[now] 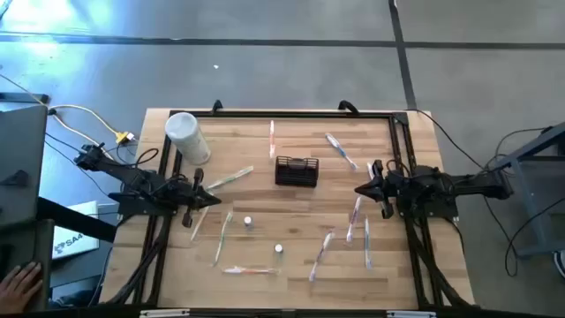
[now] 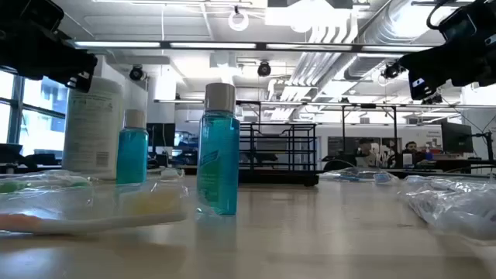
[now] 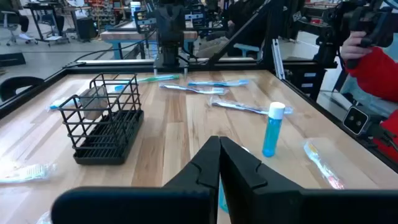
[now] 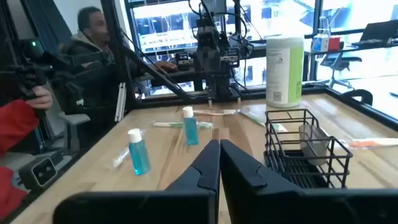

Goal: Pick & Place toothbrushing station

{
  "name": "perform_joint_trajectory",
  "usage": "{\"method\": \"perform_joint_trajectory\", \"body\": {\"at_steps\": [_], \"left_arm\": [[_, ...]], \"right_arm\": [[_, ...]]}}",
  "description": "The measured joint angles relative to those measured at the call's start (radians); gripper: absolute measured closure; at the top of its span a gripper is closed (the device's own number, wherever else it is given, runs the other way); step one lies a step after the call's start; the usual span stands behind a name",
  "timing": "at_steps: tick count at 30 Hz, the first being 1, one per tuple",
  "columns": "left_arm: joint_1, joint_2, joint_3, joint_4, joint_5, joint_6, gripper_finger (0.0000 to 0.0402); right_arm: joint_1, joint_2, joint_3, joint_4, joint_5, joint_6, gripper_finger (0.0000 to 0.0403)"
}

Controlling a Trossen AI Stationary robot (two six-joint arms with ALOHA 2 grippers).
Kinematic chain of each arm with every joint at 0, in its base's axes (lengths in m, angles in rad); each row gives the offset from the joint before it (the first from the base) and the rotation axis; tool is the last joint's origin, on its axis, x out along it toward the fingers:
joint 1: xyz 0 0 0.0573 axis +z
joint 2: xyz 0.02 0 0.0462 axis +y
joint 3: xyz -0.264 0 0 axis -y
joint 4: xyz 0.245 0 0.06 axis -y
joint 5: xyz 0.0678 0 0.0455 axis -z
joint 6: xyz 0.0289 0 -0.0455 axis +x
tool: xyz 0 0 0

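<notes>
The toothbrushing station, a small black wire caddy (image 1: 297,170), stands on its base on the wooden table, a little toward the far edge of the middle; it also shows in the left wrist view (image 3: 106,118), the right wrist view (image 4: 308,152) and the low view (image 2: 279,153). My left gripper (image 1: 201,192) hovers shut at the table's left side, pointing toward the caddy. My right gripper (image 1: 365,189) hovers shut at the table's right side, also pointing toward the caddy. Neither touches anything.
A white cylindrical container (image 1: 186,137) stands at the far left. Two small blue bottles (image 1: 248,222) (image 1: 279,250) stand near the middle front. Several wrapped toothbrushes lie scattered, among them one (image 1: 272,137) beyond the caddy and some (image 1: 357,221) at the right. People stand beyond the table (image 4: 87,43).
</notes>
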Motion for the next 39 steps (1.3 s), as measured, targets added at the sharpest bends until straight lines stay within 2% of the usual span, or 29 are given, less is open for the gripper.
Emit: {"method": "perform_joint_trajectory", "body": {"at_steps": [7, 11, 15, 20, 23, 28, 32, 36, 39], "left_arm": [[0.0, 0.0, 0.0, 0.005, 0.004, 0.0, 0.0394], [0.0, 0.0, 0.0, 0.007, 0.004, 0.0, 0.0394], [0.0, 0.0, 0.0, 0.007, 0.005, -0.001, 0.0394], [0.0, 0.0, 0.0, 0.002, 0.007, -0.007, 0.0394], [0.0, 0.0, 0.0, 0.004, 0.003, -0.074, 0.0394], [0.0, 0.001, 0.009, -0.009, -0.054, -0.059, 0.0392], [0.0, 0.026, 0.061, -0.082, -0.107, -0.075, 0.0363], [0.0, 0.091, 0.135, -0.158, -0.133, -0.134, 0.0309], [0.0, 0.165, 0.19, -0.183, -0.154, -0.124, 0.0274]], "right_arm": [[0.0, 0.0, 0.0, 0.122, -0.001, -0.09, 0.0399], [0.0, 0.0, 0.0, 0.158, -0.082, -0.118, 0.0399], [0.0, 0.0, 0.0, 0.141, -0.15, -0.065, 0.0399], [0.0, 0.0, 0.0, 0.11, -0.152, 0.021, 0.0399], [0.0, 0.0, 0.0, 0.083, -0.151, 0.03, 0.0399], [0.0, 0.0, 0.0, 0.074, -0.147, 0.025, 0.0399], [0.0, 0.0, 0.0, 0.093, -0.147, -0.006, 0.0399], [0.0, 0.0, 0.0, 0.106, -0.146, -0.04, 0.0399], [0.0, 0.0, 0.0, 0.105, -0.146, -0.055, 0.0399]]}}
